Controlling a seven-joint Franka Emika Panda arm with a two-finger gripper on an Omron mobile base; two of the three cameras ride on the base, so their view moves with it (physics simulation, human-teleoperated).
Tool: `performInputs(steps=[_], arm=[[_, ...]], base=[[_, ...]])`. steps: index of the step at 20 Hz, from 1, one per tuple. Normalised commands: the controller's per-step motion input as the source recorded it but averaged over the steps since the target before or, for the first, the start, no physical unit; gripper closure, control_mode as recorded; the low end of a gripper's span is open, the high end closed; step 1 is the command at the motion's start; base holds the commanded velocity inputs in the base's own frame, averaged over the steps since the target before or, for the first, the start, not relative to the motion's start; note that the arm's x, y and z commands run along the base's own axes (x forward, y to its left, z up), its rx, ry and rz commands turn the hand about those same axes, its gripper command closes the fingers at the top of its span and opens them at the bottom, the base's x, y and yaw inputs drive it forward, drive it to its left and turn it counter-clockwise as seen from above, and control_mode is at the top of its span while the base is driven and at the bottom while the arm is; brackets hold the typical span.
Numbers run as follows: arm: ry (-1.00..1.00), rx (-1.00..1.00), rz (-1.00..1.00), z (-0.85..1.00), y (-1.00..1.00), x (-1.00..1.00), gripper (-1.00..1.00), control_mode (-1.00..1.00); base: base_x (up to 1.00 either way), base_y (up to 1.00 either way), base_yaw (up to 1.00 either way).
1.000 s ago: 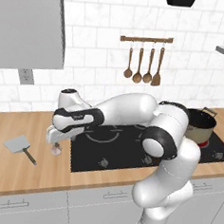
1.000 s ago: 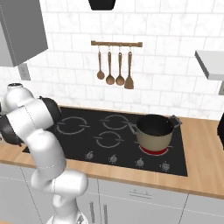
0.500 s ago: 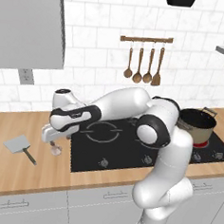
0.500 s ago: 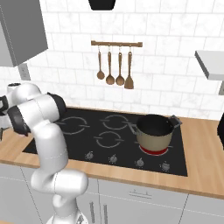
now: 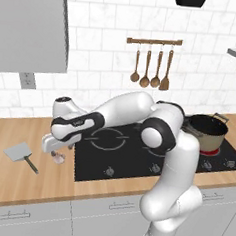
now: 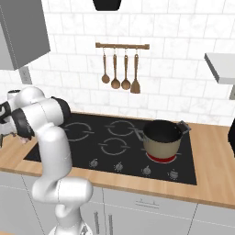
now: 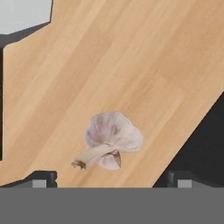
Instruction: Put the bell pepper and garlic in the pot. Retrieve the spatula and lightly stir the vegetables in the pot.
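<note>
Wooden tabletop (image 5: 14,182) left of black hob (image 5: 137,151), garlic (image 7: 111,139) lying on it between spread-open tool (image 7: 109,180) tips, spatula (image 5: 21,154) nearby, pot (image 6: 161,138) on far burner

In the left base view the hand leaves most of the garlic (image 5: 59,158) showing below it. The gripper (image 5: 57,153) fingertips there are too small to separate. The pot (image 5: 207,131) interior reads as plain dark, its contents impossible to tell. In the hand view the spatula (image 7: 24,15) is cut by the top-left corner, a strip of its handle showing along the left edge.
</note>
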Motion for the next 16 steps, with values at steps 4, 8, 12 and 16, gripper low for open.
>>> performInputs(steps=[4, 8, 12, 16], arm=[[0.00, 0.00, -0.01, -0.14, 0.00, 0.00, -1.00, -1.00], [0.00, 0.00, 0.00, -0.20, 0.00, 0.00, -1.00, -1.00], [0.02, 0.00, 0.00, -0.24, 0.02, 0.00, -1.00, -1.00], [0.02, 0.00, 0.00, -0.24, 0.05, 0.00, -1.00, -1.00]], base=[[0.00, 0.00, 0.00], [0.00, 0.00, 0.00], [0.00, 0.00, 0.00], [0.00, 0.00, 0.00]])
